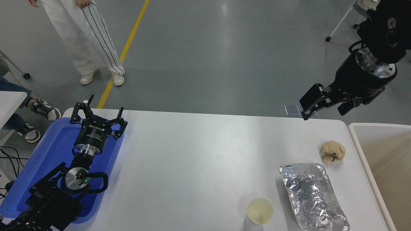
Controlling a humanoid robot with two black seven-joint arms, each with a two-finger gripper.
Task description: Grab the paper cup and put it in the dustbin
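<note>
The small white paper cup (259,210) with a pale cream inside stands upright at the table's front edge, right of the middle. The dustbin (356,141), with a thick white rim and beige inner walls, sits off the table's right edge. My right gripper (324,110) is open and empty, held high over the table's far right edge, far from the cup. My left gripper (98,115) is open and parked over the blue tray at the left.
A crinkled silver foil tray (313,195) lies right of the cup. A crumpled tan paper ball (333,151) sits near the dustbin. A blue plastic tray (38,166) is at the left. A person (86,38) stands beyond the table's far left.
</note>
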